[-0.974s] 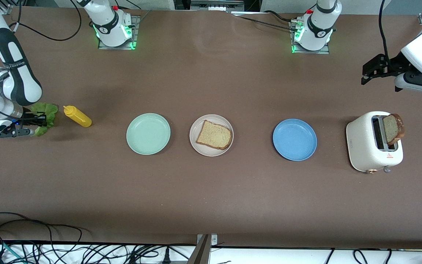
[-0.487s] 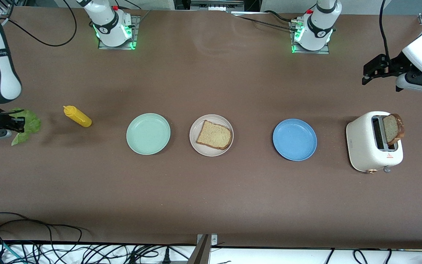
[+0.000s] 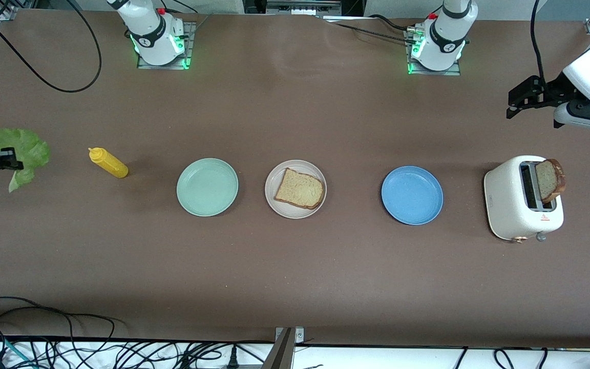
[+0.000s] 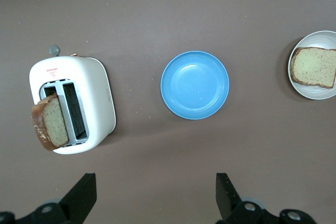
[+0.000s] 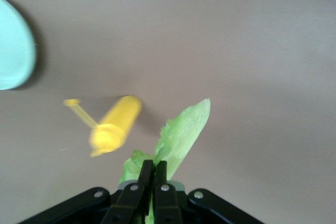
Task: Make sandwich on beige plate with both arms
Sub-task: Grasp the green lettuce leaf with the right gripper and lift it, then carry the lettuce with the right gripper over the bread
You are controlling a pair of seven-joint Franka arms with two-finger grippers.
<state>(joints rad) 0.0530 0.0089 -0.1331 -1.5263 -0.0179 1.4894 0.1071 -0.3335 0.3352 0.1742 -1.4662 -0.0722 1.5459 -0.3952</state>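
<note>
The beige plate [image 3: 295, 189] sits mid-table with one brown bread slice [image 3: 299, 188] lying on it; both also show in the left wrist view, the plate [image 4: 315, 92] and the slice [image 4: 314, 66]. A second slice [image 3: 550, 180] stands up out of the white toaster [image 3: 523, 198]. My right gripper [image 3: 12, 165] is shut on a ruffled green lettuce leaf [image 3: 23, 151] and holds it in the air at the right arm's end of the table; the leaf [image 5: 183, 132] hangs from the closed gripper [image 5: 153, 167]. My left gripper [image 3: 511, 107] is open and empty, above the table near the toaster.
A yellow squeeze bottle [image 3: 108, 162] lies beside the lettuce. A mint-green plate [image 3: 207, 187] and a blue plate [image 3: 412, 195] flank the beige plate. Cables run along the table's near edge.
My right gripper has lifted the lettuce and carried it away from the yellow bottle toward the right arm's end of the table. The left arm has barely moved.
</note>
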